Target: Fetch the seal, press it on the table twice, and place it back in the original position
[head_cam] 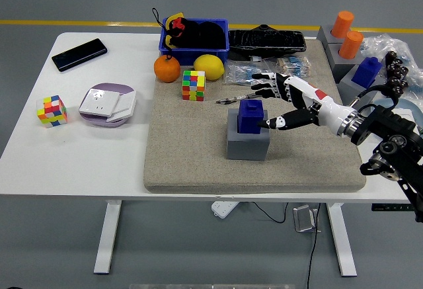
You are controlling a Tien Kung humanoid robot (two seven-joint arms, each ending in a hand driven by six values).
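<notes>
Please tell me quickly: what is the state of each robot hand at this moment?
Left hand: not in view.
Right hand: open, fingers spread, holding nothing; its thumb is at the right side of the blue seal on the grey block.

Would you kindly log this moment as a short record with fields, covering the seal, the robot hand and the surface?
seal: blue seal, upright on gray block
surface: beige mat on white table
right robot hand: open, fingers spread, thumb at the seal's right side, not grasping
left robot hand: not in view
nearby: pen behind the seal
task stage: seal not yet lifted
</notes>
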